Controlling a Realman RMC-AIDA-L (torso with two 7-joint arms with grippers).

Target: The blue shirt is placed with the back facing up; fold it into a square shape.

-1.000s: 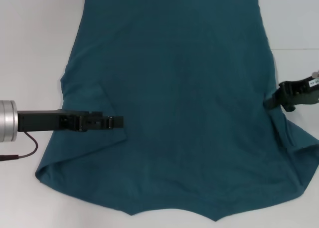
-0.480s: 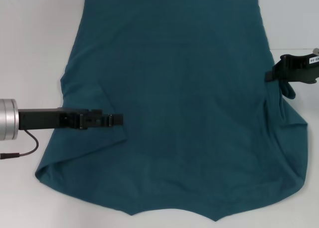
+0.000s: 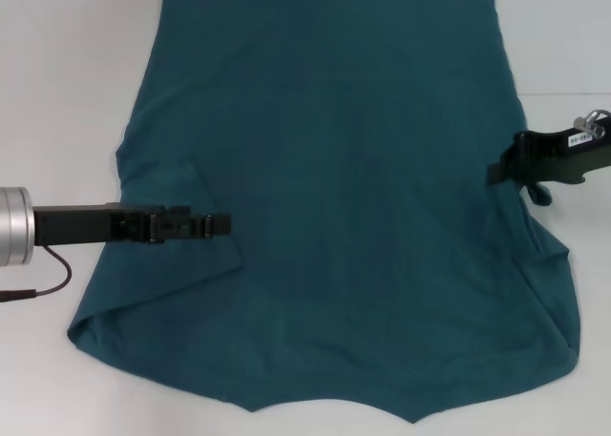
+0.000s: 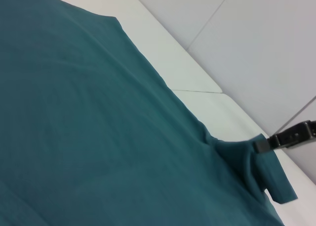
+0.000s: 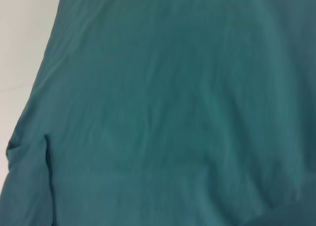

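A plain white bench (image 3: pixel 67 93) fills the head view from edge to edge, matte and evenly lit, with only soft shadows. In the left wrist view its far edge (image 4: pixel 197 90) meets pale grey wall panels (image 4: pixel 266 43) divided by thin straight seams toward two o'clock.

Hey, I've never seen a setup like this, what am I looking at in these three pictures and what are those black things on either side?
It is a two-armed robot folding laundry. The wide picture comes from a camera on its head, looking down at a white table. The other two come from cameras on its wrists. A blue shirt lies spread flat. The black things are its grippers. The left gripper lies low over the shirt's left sleeve area; it is open and holds no fabric. The right gripper has pinched the shirt's right edge and lifted it, which the left wrist picture shows as a raised flap of cloth at that gripper. The right wrist picture shows mostly fabric.
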